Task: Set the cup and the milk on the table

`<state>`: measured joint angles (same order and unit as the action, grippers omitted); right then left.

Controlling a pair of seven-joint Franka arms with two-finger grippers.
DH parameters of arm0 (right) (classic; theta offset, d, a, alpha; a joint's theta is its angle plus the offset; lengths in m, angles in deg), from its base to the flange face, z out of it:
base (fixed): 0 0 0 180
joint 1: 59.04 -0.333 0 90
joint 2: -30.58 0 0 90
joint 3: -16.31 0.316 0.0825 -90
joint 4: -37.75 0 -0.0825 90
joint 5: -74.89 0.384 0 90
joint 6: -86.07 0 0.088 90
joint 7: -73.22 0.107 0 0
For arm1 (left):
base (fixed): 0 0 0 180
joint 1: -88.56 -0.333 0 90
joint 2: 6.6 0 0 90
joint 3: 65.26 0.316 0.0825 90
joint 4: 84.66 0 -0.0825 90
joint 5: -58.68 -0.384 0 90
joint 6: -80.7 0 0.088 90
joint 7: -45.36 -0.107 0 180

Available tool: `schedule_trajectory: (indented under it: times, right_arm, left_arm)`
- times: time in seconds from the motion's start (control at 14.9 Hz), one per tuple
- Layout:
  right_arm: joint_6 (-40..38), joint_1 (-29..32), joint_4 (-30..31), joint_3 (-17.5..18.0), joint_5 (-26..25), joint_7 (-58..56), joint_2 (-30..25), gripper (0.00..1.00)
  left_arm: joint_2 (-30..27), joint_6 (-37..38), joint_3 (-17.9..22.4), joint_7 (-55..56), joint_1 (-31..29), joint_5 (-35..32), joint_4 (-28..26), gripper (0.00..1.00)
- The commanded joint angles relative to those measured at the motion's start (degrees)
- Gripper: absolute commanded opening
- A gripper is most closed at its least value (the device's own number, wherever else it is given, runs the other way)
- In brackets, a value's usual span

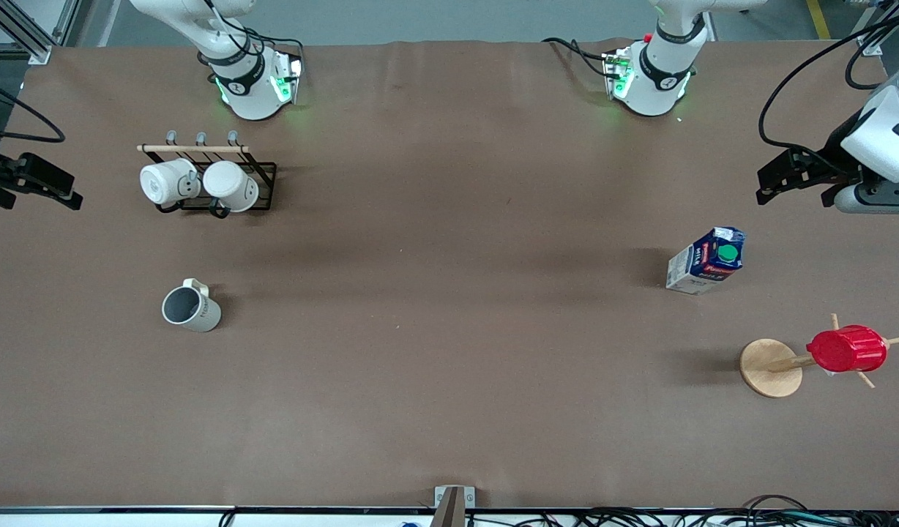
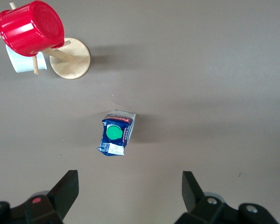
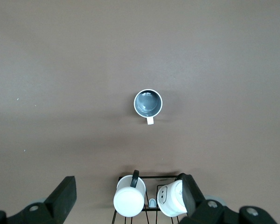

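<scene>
Cream-white, grey-lined cup (image 1: 191,307) and blue-white milk carton (image 1: 706,260) stand upright on the brown tabletop (image 1: 449,329); left pincer (image 1: 775,183) and right pincer (image 1: 50,187) both hang spread, empty.

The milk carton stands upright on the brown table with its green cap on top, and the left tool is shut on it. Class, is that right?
Not quite. The left tool is open and apart from the milk carton, as the left wrist view shows. The carton does stand upright on the brown table, green cap on top.
</scene>
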<state>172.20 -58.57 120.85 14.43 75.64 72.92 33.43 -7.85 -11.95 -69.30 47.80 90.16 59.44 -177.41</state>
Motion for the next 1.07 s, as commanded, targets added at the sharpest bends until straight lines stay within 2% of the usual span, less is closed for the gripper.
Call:
schedule_trajectory:
  times: [0.0, 0.6, 0.81, 1.01]
  right_arm:
    - [0.1, 0.9, 1.8, 0.6, -0.6, -0.7, -1.8, 1.0]
    - [1.1, 1.0, 1.9, 0.4, -0.7, -1.2, -0.7, 1.0]
    - [6.8, 2.0, 2.6, 0.0, -0.7, -5.3, 5.1, 1.0]
    - [14.4, 2.3, 4.8, -1.1, -0.7, -7.6, 12.0, 1.0]
  left_arm:
    - [-0.1, 1.1, 0.4, -0.1, 0.2, 1.0, 0.6, 0.98]
    - [2.3, 0.3, 0.7, 0.5, 0.0, 0.4, 0.2, 0.99]
    - [2.5, -2.7, 0.8, -0.9, -0.4, 0.3, -3.9, 0.98]
    - [2.1, -10.3, 0.9, -1.4, -0.5, -1.0, -11.2, 0.98]
